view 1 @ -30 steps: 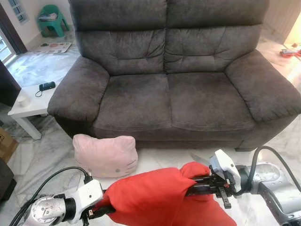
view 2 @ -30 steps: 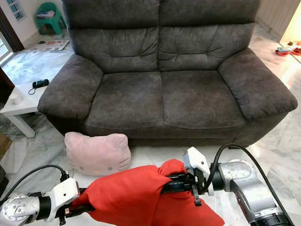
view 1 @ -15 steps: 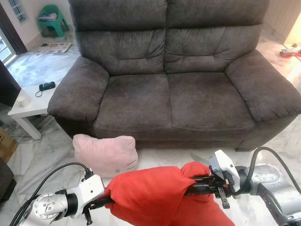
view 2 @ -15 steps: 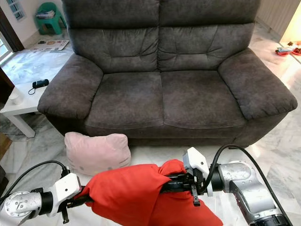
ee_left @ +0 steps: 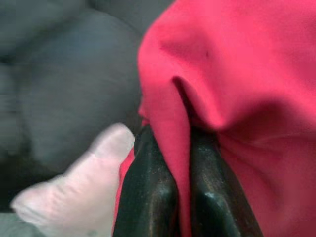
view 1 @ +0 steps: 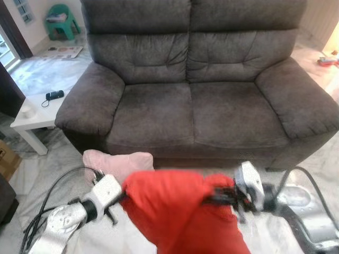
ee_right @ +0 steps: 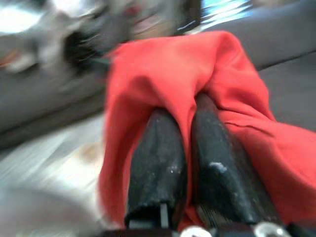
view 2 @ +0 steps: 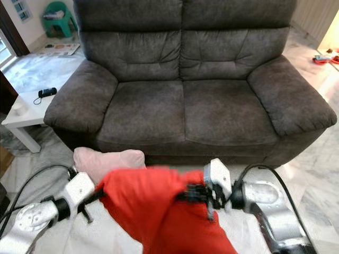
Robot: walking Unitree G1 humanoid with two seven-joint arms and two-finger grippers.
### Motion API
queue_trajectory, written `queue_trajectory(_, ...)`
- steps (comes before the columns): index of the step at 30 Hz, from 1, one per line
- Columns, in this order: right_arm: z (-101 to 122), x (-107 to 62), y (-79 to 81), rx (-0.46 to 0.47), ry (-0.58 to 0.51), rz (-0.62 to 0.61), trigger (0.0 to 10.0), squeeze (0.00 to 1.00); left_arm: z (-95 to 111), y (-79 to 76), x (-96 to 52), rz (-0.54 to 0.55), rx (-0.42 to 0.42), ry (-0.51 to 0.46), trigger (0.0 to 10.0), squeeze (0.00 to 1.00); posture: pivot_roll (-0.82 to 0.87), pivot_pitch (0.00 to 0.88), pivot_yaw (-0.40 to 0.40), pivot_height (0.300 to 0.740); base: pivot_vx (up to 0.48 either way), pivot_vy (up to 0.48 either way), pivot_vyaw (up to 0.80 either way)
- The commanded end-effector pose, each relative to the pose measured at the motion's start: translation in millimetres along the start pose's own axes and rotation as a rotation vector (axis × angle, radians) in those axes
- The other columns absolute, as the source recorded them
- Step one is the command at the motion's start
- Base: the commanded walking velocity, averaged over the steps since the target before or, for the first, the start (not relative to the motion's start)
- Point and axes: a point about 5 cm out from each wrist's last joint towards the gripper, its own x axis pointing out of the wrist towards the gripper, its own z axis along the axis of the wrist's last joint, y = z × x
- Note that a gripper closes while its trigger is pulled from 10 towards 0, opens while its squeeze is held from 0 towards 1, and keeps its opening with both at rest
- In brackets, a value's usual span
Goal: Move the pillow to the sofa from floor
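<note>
We hold the red pillow (view 1: 175, 209) in the air in front of the sofa (view 1: 196, 90), its long axis running left to right between our arms. The left gripper (ee_left: 173, 163) pinches a fold of fabric at its left end. The right gripper (ee_right: 190, 148) is clamped on a fold at its right end. Blur softens the pillow's outline, so its lower edge is uncertain. Behind its left end, a pink cushion (view 1: 114, 161) lies on the floor (view 1: 42, 159) against the sofa base.

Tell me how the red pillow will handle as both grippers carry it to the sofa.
Probably floppy: the red pillow sags between the left gripper and right gripper. Likely light, since thin pinches of fabric hold it up. Its cover folds between the fingers, so it could slip.
</note>
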Motion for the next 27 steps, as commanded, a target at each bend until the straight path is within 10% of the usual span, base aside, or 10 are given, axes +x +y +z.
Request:
queue_trajectory(1, 15, 2.2, -11.8, -0.088, -0.067, -0.149, 10.0, 0.0, 24, 7.9, 6.9, 0.094, -0.041, -0.118, 10.0, 0.0, -0.06, 0.065, 0.044, 0.74, 0.0, 0.0, 0.0)
queue_trajectory(16, 16, 8.7, -18.9, 0.011, -0.253, -0.68, 10.0, 0.0, 50, 3.9, 31.5, 0.409, -0.178, -0.255, 10.0, 0.0, -0.06, 0.063, 0.061, 0.74, 0.0, 0.0, 0.0)
queue_trajectory(27, 22, 13.6, -7.5, 0.033, -0.335, -0.847, 10.0, 0.0, 70, 2.3, 48.3, 0.523, -0.073, -0.318, 10.0, 0.0, -0.07, 0.046, 0.074, 0.74, 0.0, 0.0, 0.0)
